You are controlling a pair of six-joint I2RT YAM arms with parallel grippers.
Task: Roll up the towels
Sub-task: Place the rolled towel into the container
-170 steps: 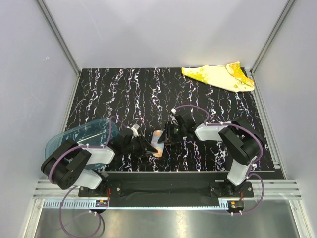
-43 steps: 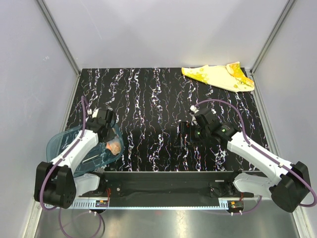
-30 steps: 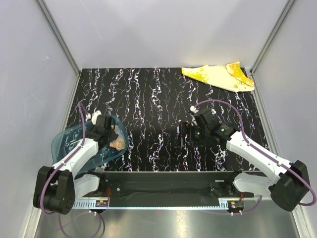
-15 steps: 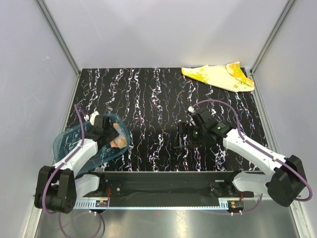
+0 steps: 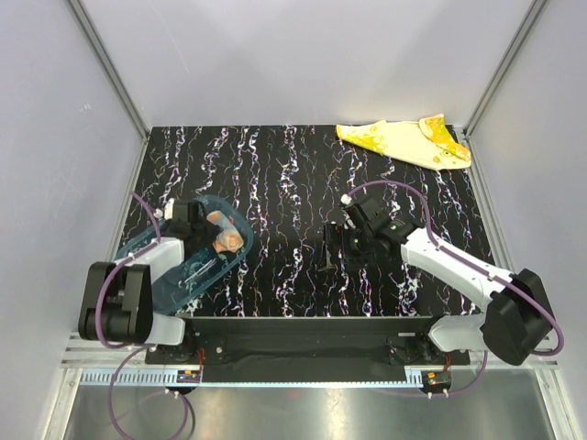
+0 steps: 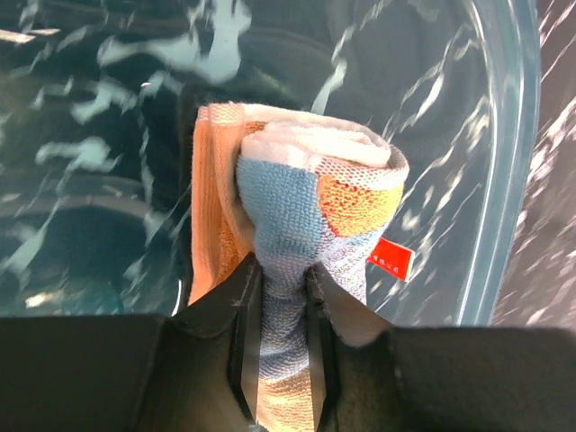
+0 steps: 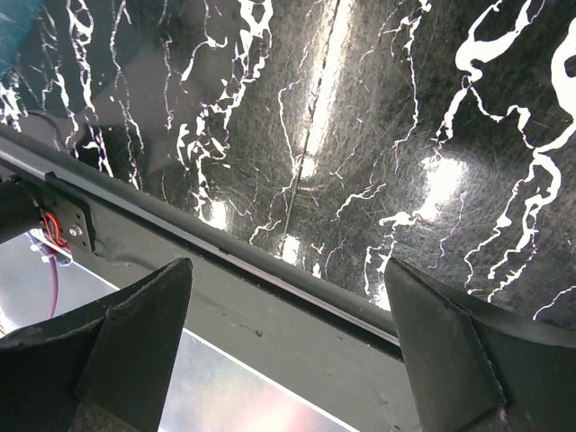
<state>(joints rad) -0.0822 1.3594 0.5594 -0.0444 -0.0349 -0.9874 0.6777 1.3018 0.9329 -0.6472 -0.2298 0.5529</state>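
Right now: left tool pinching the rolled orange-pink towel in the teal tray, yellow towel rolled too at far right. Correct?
No: the top external view shows the yellow towel lying spread out, unrolled, at far right. The rest holds: the left tool pinches the rolled orange-pink towel in the teal tray.

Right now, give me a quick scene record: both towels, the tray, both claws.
towel 1: orange-pink and pale blue cloth roll, rolled, in the translucent teal plastic tray
left claw: closed on the roll's near end
towel 2: yellow and cream cloth, unrolled, lying at the far right of the black marbled table
right claw: open, empty, above the table
left to do: roll towel 2
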